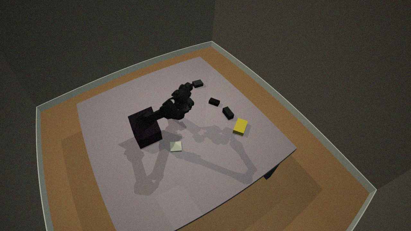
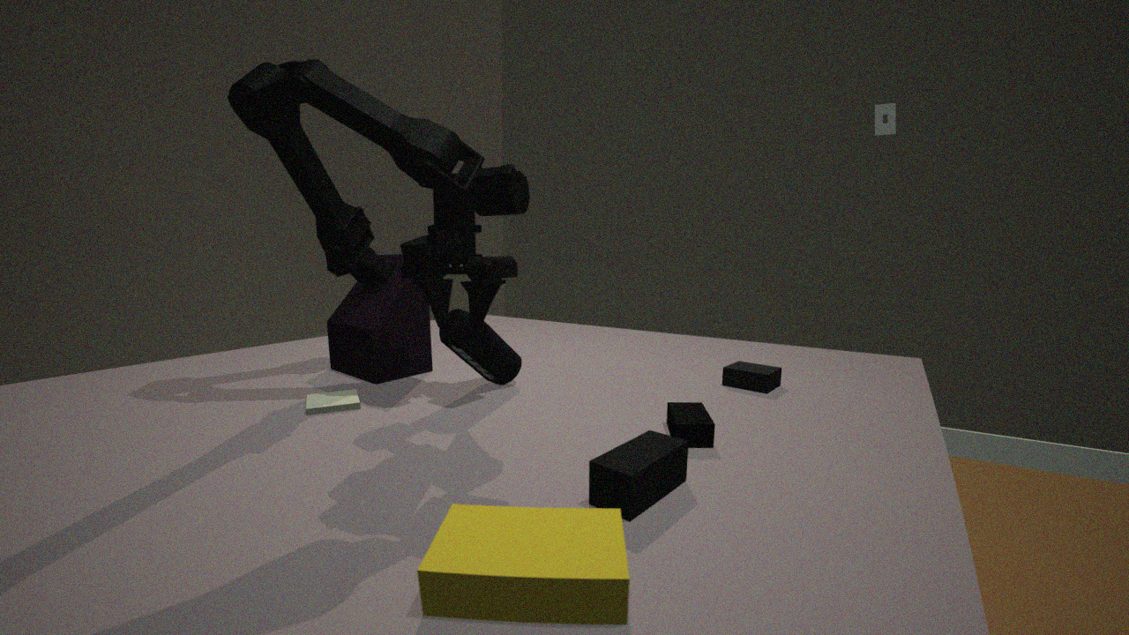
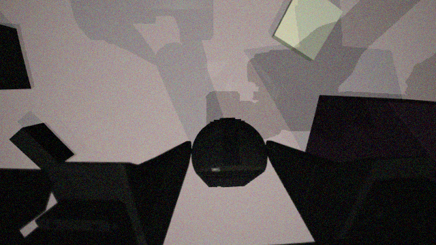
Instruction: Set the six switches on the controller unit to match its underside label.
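The end effector (image 1: 181, 106) (image 2: 462, 318) (image 3: 229, 145) is clamped on the tilted controller unit (image 1: 178, 115) (image 2: 488, 352) (image 3: 229, 150) above the table (image 1: 129, 89) (image 2: 789, 489) (image 3: 119, 112). Off-centre weight could cause slip and a drop.

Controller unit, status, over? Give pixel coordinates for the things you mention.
Fingers (image 2: 459, 314) shut on controller unit (image 2: 482, 348) (image 3: 229, 146). Unit tilted, one end near the bench (image 1: 137, 94) (image 2: 568, 378). Nearest dark block (image 1: 197, 83) (image 2: 751, 377) off to one side, apart from unit.

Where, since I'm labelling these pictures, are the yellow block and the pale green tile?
Yellow block (image 1: 240, 125) (image 2: 525, 541): top and exterior views, upper face.
Pale green tile (image 1: 175, 145) (image 2: 332, 399) (image 3: 311, 28): top, exterior and wrist views, upper face.
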{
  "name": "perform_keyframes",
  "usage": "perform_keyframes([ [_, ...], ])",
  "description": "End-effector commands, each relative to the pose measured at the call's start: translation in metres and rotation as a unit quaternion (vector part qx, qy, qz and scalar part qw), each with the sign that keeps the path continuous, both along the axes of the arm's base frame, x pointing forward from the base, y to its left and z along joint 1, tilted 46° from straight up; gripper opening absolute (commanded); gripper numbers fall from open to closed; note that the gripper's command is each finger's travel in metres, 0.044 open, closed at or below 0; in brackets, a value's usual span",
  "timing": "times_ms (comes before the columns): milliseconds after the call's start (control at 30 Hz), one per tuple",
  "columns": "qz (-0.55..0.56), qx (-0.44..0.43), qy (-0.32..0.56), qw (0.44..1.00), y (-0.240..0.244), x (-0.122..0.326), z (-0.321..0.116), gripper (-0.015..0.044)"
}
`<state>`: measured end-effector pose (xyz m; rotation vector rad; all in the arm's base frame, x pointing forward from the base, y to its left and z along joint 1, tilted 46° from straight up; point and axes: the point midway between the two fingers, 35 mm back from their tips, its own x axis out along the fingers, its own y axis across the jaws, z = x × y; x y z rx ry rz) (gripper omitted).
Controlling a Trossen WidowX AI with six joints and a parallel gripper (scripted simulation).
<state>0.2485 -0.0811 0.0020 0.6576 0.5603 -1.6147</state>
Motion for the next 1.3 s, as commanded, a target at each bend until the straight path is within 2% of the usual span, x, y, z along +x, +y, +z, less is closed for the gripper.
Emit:
perform_keyframes([
  [0,0.000,0.004,0.007,1.000,-0.003,-0.004,-0.002,0.0338],
  [1267,0.000,0.003,0.007,1.000,-0.032,-0.008,-0.002,0.0338],
])
